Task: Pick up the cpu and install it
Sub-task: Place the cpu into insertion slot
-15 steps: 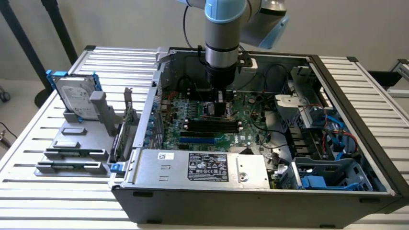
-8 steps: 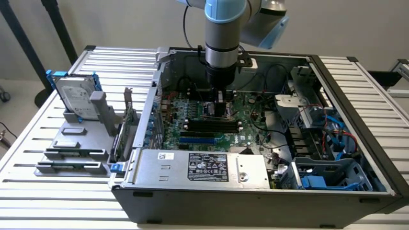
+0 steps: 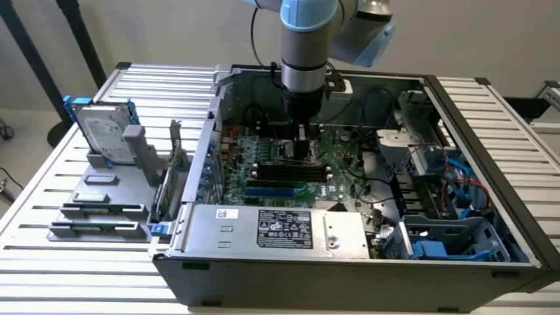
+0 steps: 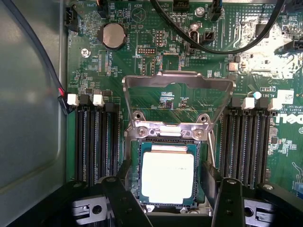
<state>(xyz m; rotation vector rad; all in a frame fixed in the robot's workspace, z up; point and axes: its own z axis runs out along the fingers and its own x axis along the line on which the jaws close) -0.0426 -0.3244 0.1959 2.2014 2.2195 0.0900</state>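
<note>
The cpu (image 4: 168, 177), a flat square chip with a bright silver top, lies in the socket (image 4: 137, 161) on the green motherboard (image 4: 199, 71). The socket's metal load plate (image 4: 177, 87) is swung up and open behind it. My gripper (image 4: 171, 203) is open, with one black finger (image 4: 120, 201) on each side of the chip and a small gap between each finger and the chip. In the exterior view the gripper (image 3: 300, 149) reaches straight down into the open computer case (image 3: 490, 262), just above the board.
Black memory slots (image 4: 94, 142) flank the socket on both sides. Black cables (image 4: 227, 45) cross the board near a coin battery (image 4: 112, 35). Outside the case stand a hard drive in a blue frame (image 3: 103, 134) and a grey holder with memory sticks (image 3: 96, 226). A power supply (image 3: 280, 230) sits at the case front.
</note>
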